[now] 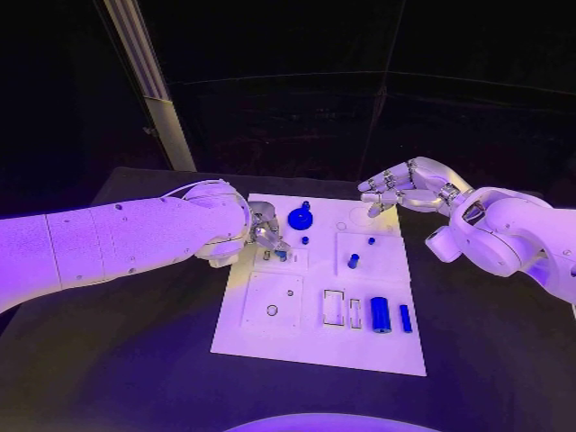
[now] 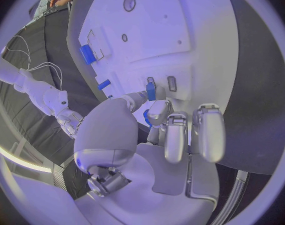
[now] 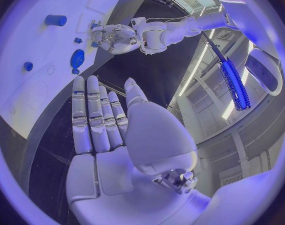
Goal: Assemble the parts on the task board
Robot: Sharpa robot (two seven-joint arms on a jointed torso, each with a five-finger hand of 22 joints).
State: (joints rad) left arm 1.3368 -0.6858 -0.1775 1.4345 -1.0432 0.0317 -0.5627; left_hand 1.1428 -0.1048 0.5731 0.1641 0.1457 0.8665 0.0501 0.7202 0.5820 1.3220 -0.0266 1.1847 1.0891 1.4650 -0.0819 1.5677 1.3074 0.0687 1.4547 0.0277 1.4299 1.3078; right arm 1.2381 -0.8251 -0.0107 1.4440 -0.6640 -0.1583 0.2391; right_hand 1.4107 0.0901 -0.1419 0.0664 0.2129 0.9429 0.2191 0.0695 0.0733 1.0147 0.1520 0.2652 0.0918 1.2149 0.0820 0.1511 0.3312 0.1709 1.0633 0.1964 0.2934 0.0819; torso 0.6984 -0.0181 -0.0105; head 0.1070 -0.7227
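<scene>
White rectangular task board (image 1: 317, 337), centre of black table (image 1: 496, 360). Left hand (image 1: 265, 230): over the board's left-middle, fingertips pinching a small blue peg (image 2: 150, 91) at a slot (its fingers cover that spot from the head view). Right hand (image 1: 399, 189): empty, fingers straight and held together, hovering at the board's far right corner. Nearby: round blue disc (image 1: 300, 218), blue cylinder (image 1: 381, 314), slim blue bar (image 1: 405, 318) beside it.

left hand (image 2: 174, 130) perhaps pinching blue part (image 2: 150, 91).
</scene>
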